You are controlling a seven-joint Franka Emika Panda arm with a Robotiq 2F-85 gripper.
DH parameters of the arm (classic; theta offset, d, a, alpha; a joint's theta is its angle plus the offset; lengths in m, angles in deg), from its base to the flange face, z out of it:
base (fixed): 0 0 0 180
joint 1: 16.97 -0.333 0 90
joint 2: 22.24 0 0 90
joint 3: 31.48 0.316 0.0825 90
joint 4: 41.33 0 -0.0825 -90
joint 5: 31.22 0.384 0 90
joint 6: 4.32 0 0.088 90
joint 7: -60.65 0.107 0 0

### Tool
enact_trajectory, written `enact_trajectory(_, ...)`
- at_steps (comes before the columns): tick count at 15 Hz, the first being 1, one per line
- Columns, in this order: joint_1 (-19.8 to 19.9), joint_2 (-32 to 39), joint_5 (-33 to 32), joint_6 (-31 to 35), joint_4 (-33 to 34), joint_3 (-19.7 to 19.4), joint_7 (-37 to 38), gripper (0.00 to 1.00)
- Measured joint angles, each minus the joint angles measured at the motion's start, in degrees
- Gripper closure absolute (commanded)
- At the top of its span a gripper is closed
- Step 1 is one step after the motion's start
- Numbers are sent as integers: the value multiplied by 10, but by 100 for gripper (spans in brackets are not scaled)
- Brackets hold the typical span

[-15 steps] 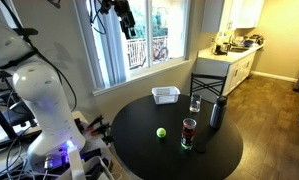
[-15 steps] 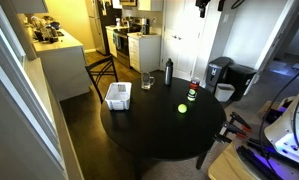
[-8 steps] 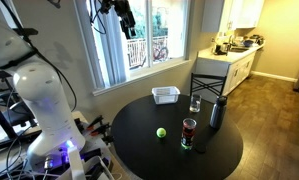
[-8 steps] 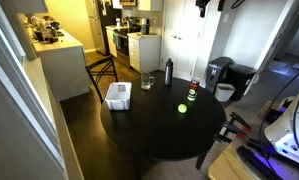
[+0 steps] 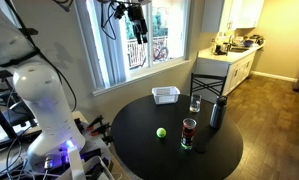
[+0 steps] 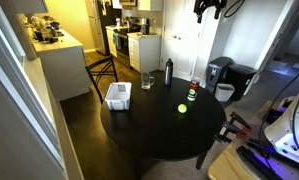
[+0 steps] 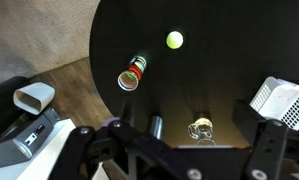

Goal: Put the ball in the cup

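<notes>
The lime-green ball [image 5: 160, 132] lies on the round black table [image 5: 139, 155], also seen in an exterior view [image 6: 182, 108] and in the wrist view [image 7: 174, 40]. The red cup [image 5: 189, 133] stands upright a little beside the ball, apart from it; it also shows in an exterior view [image 6: 192, 93] and in the wrist view [image 7: 132, 74]. My gripper [image 5: 136, 22] hangs high above the table near the window, open and empty; it shows in an exterior view [image 6: 208, 10] and in the wrist view [image 7: 179, 140].
A white basket [image 5: 166, 95], a clear glass [image 5: 195, 103] and a dark grey bottle [image 5: 217, 113] stand at the table's far side. A chair [image 5: 207, 85] is behind the table. A black appliance [image 6: 222, 78] stands on the floor.
My gripper has moved sideways high above the table, towards the table's centre. The ball and cup have not moved.
</notes>
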Motion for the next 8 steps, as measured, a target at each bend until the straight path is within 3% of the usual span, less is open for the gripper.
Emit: enact_trajectory(8, -4, 160, 1, 159, -16, -25, 15, 0)
